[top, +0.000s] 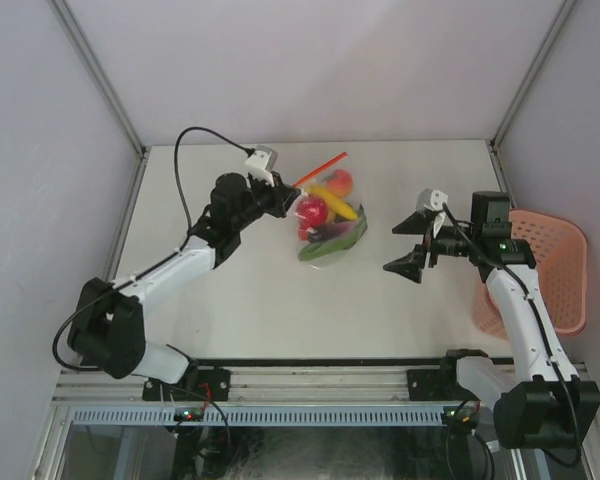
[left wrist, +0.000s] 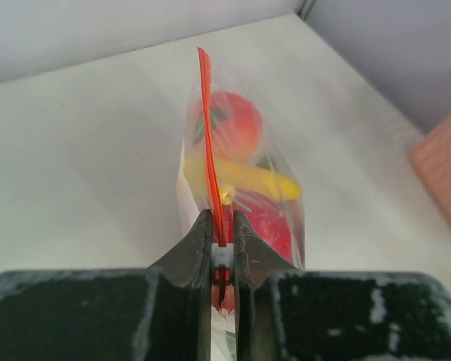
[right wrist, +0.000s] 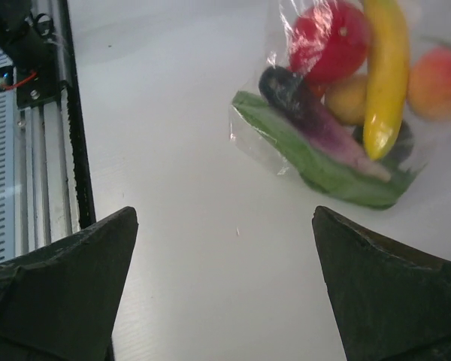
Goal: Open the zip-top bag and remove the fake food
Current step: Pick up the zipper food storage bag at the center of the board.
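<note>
- One clear, crinkly bag point(top: 330, 225) is held up over the white surface point(top: 280, 290), its thin red-orange zip strip point(left wrist: 205, 128) standing on edge.
- Inside the bag are at least six smooth plastic foods point(right wrist: 383, 83), among them a round red, a curved yellow, a long green and a purple one.
- There are two claws. The left claw point(left wrist: 222, 226) is pinched on the strip's end. The right claw point(right wrist: 224, 218) is spread wide and empty, to the right of the bag.
- One pink perforated basket point(top: 560, 260) sits farther right.

Left gripper point(top: 291, 193) is pinching the zip-top bag point(top: 332, 238) by its edge; right gripper point(top: 408, 246) is hovering wide open beside the bag.
</note>
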Robot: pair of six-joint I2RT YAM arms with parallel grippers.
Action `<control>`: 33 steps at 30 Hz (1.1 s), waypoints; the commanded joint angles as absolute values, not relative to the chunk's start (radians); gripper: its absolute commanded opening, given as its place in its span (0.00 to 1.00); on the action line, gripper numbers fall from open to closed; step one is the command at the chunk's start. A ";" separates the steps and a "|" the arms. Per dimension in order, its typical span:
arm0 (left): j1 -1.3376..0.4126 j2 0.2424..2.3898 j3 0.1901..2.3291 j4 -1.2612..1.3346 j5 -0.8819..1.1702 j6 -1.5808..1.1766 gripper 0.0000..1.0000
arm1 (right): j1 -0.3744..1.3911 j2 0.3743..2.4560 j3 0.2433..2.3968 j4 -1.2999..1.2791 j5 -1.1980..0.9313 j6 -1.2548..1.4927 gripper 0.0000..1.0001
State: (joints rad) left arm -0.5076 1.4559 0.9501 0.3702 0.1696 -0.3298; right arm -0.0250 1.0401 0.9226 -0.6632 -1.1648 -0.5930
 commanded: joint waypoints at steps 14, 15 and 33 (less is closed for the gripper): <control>-0.517 1.067 0.929 -0.052 0.555 0.461 0.00 | 0.228 1.297 1.251 -0.771 -1.295 -0.998 0.81; -0.525 1.056 0.915 -0.058 0.550 0.476 0.00 | 0.246 1.304 1.254 -0.730 -1.274 -0.953 0.79; -0.673 1.089 0.910 -0.212 0.575 0.618 0.00 | 0.441 1.504 1.323 -0.490 -1.121 -0.882 0.74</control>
